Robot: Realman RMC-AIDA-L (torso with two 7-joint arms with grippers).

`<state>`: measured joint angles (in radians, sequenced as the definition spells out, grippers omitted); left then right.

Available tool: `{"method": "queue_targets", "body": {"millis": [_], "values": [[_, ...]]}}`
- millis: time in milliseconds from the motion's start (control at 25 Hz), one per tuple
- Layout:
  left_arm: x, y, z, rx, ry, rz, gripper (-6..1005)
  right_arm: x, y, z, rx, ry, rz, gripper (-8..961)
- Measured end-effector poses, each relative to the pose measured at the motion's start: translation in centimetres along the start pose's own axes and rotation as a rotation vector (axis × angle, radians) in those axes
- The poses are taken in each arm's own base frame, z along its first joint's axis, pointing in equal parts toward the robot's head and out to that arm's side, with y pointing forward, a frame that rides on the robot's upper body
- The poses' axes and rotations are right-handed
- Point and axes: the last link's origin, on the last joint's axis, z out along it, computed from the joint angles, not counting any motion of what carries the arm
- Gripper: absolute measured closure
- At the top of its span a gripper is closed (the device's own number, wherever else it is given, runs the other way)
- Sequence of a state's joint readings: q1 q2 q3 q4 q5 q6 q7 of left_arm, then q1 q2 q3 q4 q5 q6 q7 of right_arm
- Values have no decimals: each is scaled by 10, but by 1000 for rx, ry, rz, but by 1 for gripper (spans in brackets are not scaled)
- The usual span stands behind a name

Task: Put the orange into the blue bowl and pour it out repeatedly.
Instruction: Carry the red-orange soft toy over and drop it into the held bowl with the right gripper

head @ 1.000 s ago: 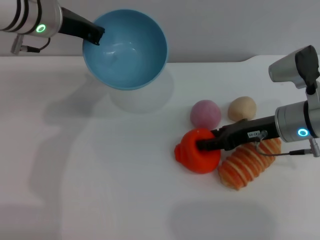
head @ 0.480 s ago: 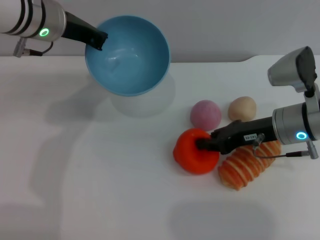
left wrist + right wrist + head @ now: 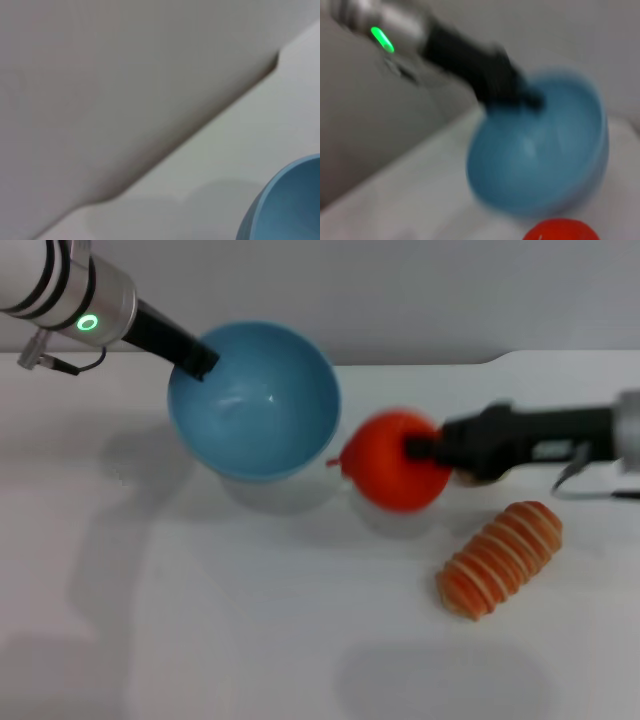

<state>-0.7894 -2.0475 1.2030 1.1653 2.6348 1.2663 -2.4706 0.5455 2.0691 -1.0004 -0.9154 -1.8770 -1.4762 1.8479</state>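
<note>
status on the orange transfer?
Right gripper shut on the orange, airborne beside the blue bowl. Left gripper shut on bowl's rim, bowl tilted toward the orange. Striped bread piece below, out of the path.

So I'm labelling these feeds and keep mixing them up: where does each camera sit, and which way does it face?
Head view: sits on the robot's head, looking forward and down at the white table; shows the left tool on the blue bowl and the right tool holding the orange beside a striped bread piece.
Left wrist view: faces the wall and table edge; only the bowl's rim shows, no arm.
Right wrist view: faces the bowl and the left arm gripping it.
All three share the bowl.
</note>
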Motion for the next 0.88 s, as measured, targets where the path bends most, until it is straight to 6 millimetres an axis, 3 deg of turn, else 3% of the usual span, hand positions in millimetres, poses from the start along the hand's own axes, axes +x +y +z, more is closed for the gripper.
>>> {"method": "queue_targets", "body": {"millis": [120, 200, 280, 560, 880], "values": [[-2, 4, -1, -19, -41, 6, 1000, -24, 11, -25, -44, -136, -42, 909], [-6, 18, 0, -87, -89, 16, 1000, -38, 17, -37, -78, -254, -57, 915], [-6, 21, 0, -102, -92, 18, 1000, -39, 18, -37, -84, -262, -65, 920], [1, 49, 6, -225, -52, 45, 999, -29, 20, -2, -151, -177, -78, 910], [3, 53, 9, -227, -41, 58, 999, -14, 13, 31, -97, -41, -91, 885]]}}
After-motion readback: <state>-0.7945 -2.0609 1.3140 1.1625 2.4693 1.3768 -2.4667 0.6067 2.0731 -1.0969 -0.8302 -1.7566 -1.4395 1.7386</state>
